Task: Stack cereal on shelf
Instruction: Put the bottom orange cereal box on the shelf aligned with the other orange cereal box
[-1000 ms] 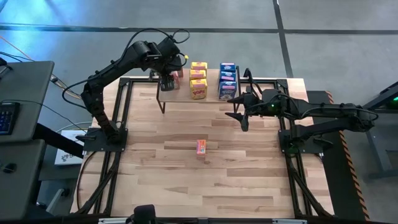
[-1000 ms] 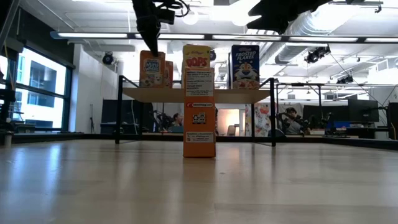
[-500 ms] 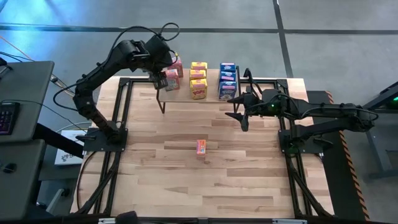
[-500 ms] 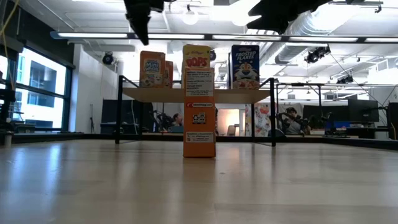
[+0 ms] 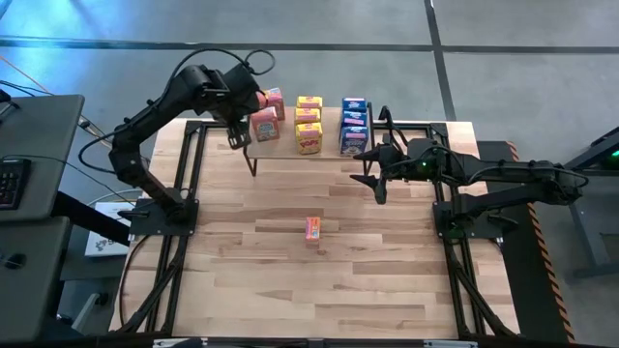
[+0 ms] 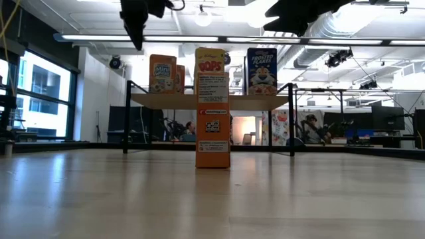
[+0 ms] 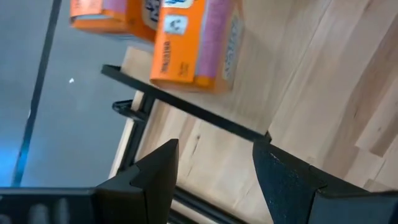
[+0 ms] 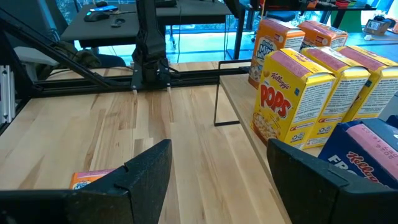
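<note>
The left gripper [image 5: 235,138] hangs in the air just off the left end of the shelf [image 5: 290,148]. Its two dark fingers [image 7: 155,180] stand apart and nothing is between them. The right gripper [image 5: 368,166] waits over the table [image 5: 290,280] near the right end of the shelf. Its fingers [image 8: 149,168] stand apart too, and it holds nothing.

The shelf is a low stand with a light wood top and thin black legs. It sits at the far edge of the table, in the middle.

Little cereal boxes stand on it in three rows. Two orange-red boxes [image 5: 265,122] are at the left end, and the nearer one has a pink top. Three yellow boxes [image 5: 309,136] are in the middle, with red letters on the front. Blue boxes [image 5: 353,135] are at the right end; it looks like three, but they hide each other from above.

One more orange-red box [image 5: 312,228] stands up by itself on the table, near the middle and well away from the shelf. It is tall and thin, with small print on the side that faces the low camera.
</note>
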Robot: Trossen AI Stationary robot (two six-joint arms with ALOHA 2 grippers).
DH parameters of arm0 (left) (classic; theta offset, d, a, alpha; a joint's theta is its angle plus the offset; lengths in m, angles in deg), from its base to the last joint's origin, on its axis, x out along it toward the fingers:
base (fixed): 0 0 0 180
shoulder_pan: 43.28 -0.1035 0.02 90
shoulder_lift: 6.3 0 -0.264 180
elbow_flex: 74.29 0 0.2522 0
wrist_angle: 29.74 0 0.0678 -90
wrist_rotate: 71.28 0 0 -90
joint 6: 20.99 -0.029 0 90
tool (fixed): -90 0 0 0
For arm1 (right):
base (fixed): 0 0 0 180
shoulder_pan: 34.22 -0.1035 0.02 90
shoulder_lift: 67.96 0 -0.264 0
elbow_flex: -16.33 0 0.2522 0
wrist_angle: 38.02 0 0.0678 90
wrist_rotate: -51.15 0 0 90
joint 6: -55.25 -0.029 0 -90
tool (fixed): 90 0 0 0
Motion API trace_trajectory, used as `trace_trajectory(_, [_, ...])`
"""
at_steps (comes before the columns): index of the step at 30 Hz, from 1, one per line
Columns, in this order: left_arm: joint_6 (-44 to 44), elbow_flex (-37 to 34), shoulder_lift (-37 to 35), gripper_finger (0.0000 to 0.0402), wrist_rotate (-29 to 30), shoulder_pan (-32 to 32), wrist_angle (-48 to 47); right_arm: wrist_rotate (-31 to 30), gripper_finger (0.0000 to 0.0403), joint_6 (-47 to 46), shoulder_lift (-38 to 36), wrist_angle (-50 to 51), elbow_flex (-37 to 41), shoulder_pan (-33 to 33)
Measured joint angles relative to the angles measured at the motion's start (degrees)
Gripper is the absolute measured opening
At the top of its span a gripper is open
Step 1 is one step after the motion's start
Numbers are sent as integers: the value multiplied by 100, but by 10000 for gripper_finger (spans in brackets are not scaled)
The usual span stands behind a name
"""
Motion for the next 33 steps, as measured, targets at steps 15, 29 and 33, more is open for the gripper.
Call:
trace_trajectory(15, [-332, -284, 95, 198, -148, -35, 772, 1, 257, 0, 0, 0, 2, 1])
trace_trajectory(29, [-477, -273, 324, 198, -243, -157, 1051, 0, 257, 0, 0, 0, 2, 0])
trace_trajectory(33, [-520, -273, 325, 198, -255, -157, 1121, 1, 257, 0, 0, 0, 2, 1])
